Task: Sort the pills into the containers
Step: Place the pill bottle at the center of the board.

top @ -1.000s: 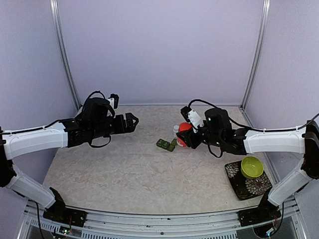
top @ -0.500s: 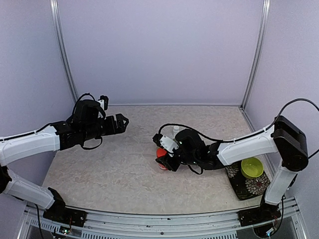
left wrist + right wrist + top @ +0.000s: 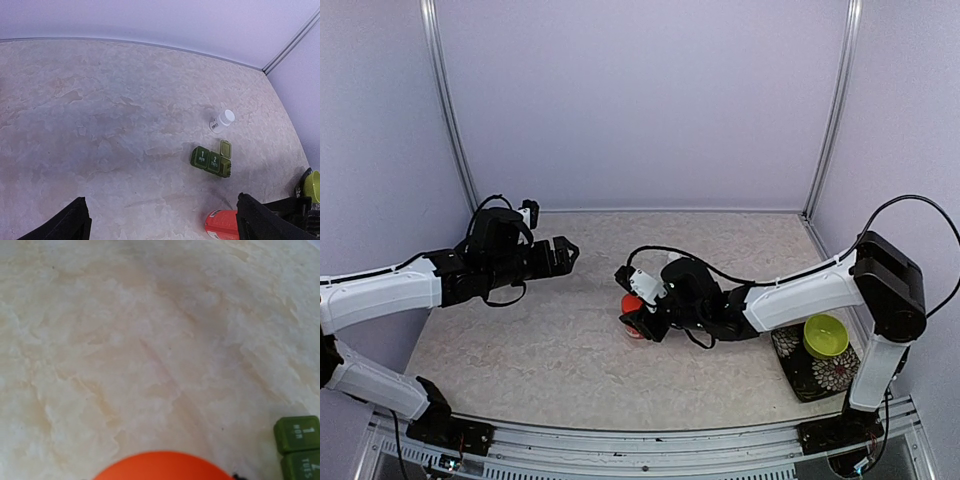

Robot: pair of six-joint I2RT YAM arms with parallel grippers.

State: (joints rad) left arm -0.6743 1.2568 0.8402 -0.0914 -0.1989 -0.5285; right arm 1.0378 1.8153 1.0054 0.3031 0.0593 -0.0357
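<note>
While our right gripper point(image 3: 642, 322) clamps the red-orange bottle point(image 3: 631, 304), our left gripper point(image 3: 566, 256) gapes wide and empty; pill box point(image 3: 212, 161) at the bottle's twelve o'clock from our left wrist.

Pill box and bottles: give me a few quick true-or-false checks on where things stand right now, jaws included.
1. The right gripper has its jaws closed on the red-orange bottle. True.
2. All three lids of the green pill box are shut. False: the end compartment's lid stands open; only the ones marked 1 and 2 are shut.
3. The left gripper holds the white-capped bottle. False: its jaws are wide open and empty above the table; that bottle sits on the table just beyond the pill box.
4. The lime-green bowl rests on a dark flowered plate by the right arm's base. True.
</note>
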